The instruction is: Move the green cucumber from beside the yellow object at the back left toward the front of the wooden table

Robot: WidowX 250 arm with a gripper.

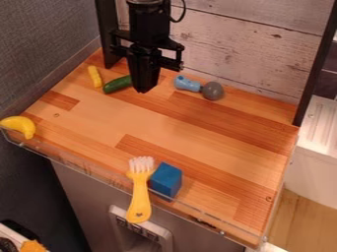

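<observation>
Near the cucumber [117,84], over the wooden counter [99,118], black fingers [143,89] closed together (nothing between them).

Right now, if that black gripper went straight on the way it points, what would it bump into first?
Probably the wooden counter, since the gripper points down at it. The green cucumber shows right beside it, though, and the depth is hard to judge from here.

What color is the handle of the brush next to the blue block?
The brush handle is yellow; the camera view shows it best.
</observation>
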